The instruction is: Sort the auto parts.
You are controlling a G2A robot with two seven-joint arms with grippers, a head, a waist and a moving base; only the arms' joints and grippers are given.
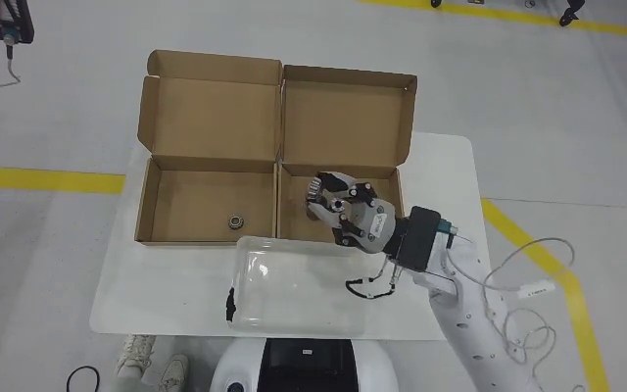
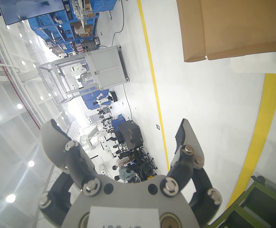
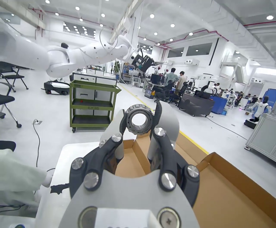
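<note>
One ribbed steel roller bearing (image 3: 140,122) clamped in my right end effector (image 3: 140,115); I'm hovering it above the right-hand brown cardboard box (image 1: 292,211), left end effector (image 2: 117,133) gaping wide.

You're in a robotics lab, a big open hall: yellow floor lines (image 1: 59,180), green cart (image 3: 92,105), blue racks (image 2: 54,30), white robots (image 3: 262,108) among workstations, ceiling lights (image 3: 152,15) overhead.

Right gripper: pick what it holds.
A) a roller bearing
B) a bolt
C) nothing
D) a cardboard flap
A: the right gripper is shut on a metal roller bearing, over a cardboard box.
</note>
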